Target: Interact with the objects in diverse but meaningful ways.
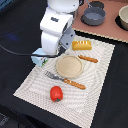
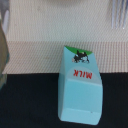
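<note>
A pale blue milk carton [image 2: 80, 85] lies on its side across the edge of the striped placemat [image 1: 100, 85] and the black table; in the exterior view only its end [image 1: 36, 59] shows under my arm. My gripper [image 1: 42, 54] hangs just above it, but the white wrist hides its fingers, and only one shows at the wrist view's left edge. A red tomato [image 1: 56, 93] sits near the mat's front. The orange-yellow bread loaf [image 1: 82, 45] lies at the mat's far side. The dark grey frying pan [image 1: 93, 16] rests on the brown board behind.
A round tan plate [image 1: 69, 66] occupies the mat's middle, with a wooden-handled fork [image 1: 65, 80] in front of it and a knife [image 1: 88, 59] on the exterior view's right. A pale bowl [image 1: 123, 17] stands at the far right.
</note>
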